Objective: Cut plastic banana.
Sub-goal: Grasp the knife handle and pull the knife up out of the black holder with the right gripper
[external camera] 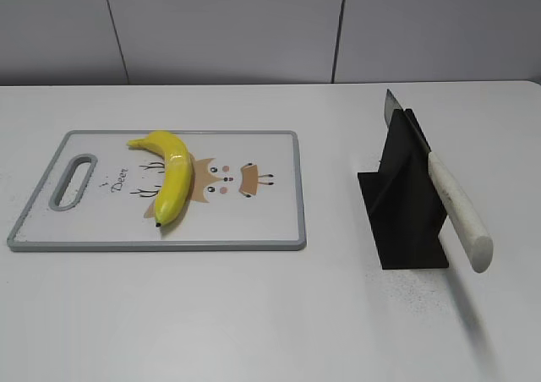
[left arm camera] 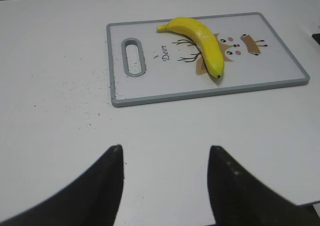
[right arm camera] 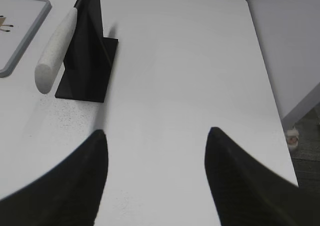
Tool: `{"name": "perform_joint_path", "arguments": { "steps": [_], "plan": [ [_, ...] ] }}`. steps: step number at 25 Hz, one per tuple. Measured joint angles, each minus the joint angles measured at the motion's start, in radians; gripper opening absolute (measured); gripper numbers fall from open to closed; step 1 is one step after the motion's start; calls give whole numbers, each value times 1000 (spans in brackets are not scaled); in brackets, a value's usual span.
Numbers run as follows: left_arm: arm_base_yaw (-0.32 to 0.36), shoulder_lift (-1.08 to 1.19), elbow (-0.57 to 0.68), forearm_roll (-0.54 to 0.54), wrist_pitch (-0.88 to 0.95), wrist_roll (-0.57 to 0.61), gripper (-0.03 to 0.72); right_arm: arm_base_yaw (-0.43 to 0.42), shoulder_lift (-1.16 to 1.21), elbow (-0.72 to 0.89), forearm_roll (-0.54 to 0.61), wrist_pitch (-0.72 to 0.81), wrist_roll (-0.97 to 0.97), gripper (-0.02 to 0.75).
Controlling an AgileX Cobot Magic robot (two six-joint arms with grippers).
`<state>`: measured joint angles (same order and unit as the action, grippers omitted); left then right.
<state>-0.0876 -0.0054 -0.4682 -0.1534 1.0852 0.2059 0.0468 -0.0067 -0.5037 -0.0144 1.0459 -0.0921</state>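
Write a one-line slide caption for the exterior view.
Plastic banana on a cutting board; knife resting in its black stand.

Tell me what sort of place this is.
Probably a lab or test bench staged as a kitchen, not a real one: a bare white table against plain grey wall panels, with only a deer-print cutting board, a plastic banana and a knife in a black stand.
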Motion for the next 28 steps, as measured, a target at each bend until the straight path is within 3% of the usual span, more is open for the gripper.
{"name": "perform_joint_path", "arguments": {
  "steps": [28],
  "plan": [
    [0, 0, 0, 0, 0, 0, 526, 0, 0, 0, 0, 0, 0, 465]
  ]
}}
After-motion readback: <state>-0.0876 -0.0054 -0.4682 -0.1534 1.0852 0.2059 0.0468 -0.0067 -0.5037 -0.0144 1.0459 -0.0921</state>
